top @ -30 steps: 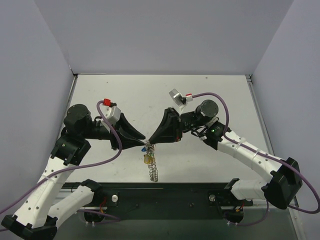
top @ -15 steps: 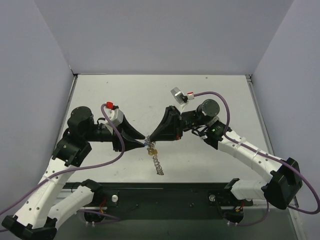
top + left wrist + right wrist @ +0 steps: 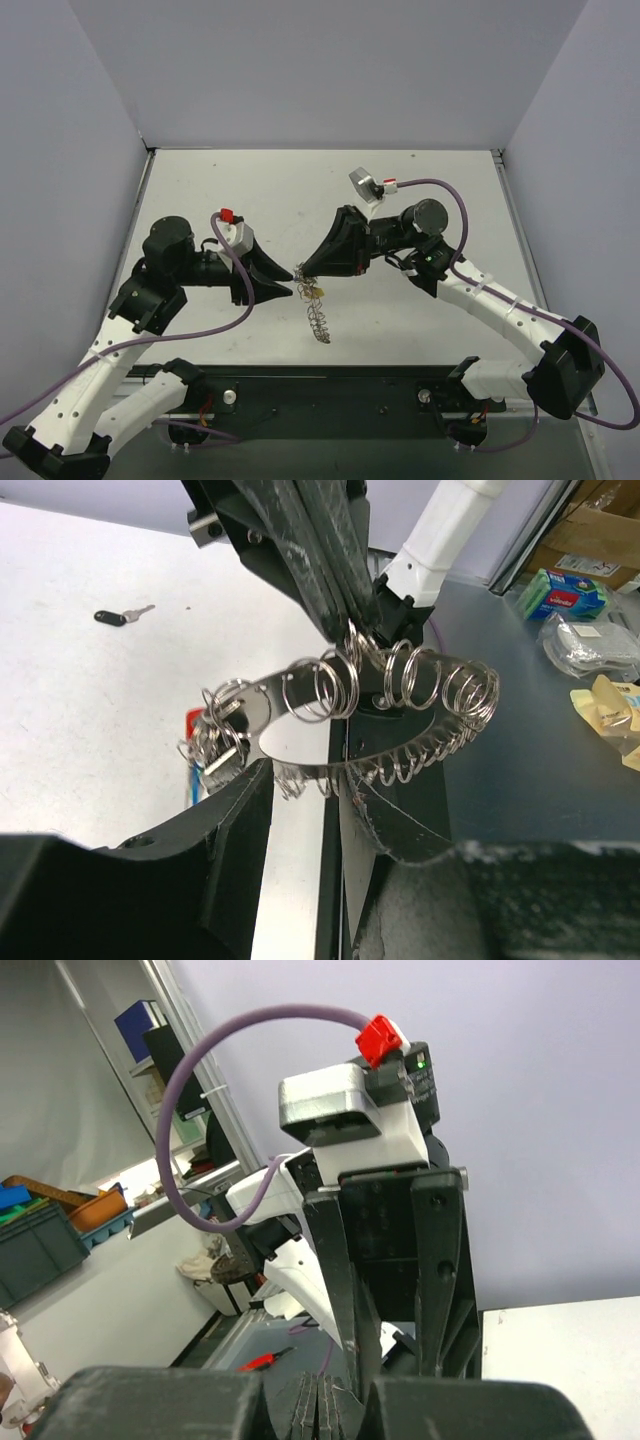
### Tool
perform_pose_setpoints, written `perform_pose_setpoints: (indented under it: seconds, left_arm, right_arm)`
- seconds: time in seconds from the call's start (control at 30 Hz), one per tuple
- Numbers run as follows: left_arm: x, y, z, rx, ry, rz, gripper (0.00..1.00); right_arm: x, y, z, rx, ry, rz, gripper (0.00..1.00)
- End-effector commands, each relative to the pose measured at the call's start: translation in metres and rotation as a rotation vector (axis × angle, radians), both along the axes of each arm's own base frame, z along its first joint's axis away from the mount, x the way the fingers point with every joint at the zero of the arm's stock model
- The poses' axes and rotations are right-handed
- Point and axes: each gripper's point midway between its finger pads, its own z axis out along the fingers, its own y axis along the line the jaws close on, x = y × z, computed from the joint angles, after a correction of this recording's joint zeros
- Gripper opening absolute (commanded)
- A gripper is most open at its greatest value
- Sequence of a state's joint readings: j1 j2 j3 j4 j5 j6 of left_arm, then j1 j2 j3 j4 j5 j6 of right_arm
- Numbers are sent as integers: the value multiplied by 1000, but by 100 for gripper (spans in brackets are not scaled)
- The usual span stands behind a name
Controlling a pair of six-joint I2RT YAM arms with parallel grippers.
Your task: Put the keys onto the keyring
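The keyring (image 3: pixel 300 702), a flat silvery ring with a coiled wire rim, hangs in mid-air from my right gripper (image 3: pixel 357 625), which is shut on its upper rim. A bunch of small keys (image 3: pixel 212 742) with red and blue bits hangs at the ring's left end. My left gripper (image 3: pixel 318 775) is open, and the ring's lower rim crosses just above its fingertips (image 3: pixel 250 780). In the top view the keyring (image 3: pixel 317 315) dangles below the right gripper (image 3: pixel 303 270), with the left gripper (image 3: pixel 290 288) close on its left. In the right wrist view the right gripper's (image 3: pixel 335 1400) pads are pressed together.
A loose black-headed key (image 3: pixel 112 616) lies on the white table (image 3: pixel 420 190), well away from the ring. Both arms meet near the table's front middle. Purple walls enclose the left, back and right. A black rail (image 3: pixel 330 385) runs along the near edge.
The ring has swung rightward under the right gripper, and the yellowish key on it sits higher. The right gripper has risen slightly. The left jaws stand a little wider.
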State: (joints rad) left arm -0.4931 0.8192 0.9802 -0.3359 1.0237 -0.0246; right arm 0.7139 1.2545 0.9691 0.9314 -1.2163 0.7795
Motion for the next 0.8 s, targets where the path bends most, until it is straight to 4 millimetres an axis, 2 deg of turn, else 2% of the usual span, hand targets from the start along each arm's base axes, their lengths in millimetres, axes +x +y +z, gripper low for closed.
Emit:
perform_pose_setpoints:
  seconds: [0.0,0.23,0.47,0.57,0.77]
  left_arm:
    - [1,-4,5,-31,-45,1,43]
    - [2,-10,10,-40,-68,22,43]
    - [6,2,20,-4,-128,105,42]
    - [8,5,31,-24,-150,147,40]
    - [-6,0,58,-120,-161,71,40]
  right_arm:
    - [-10,-10,41,141,-143,10,0]
    - [-8,-10,40,144,-134,14,0]
    - [-7,-10,37,136,-128,24,0]
    - [-8,-9,36,131,-122,38,0]
    - [-9,-10,34,129,-115,57,0]
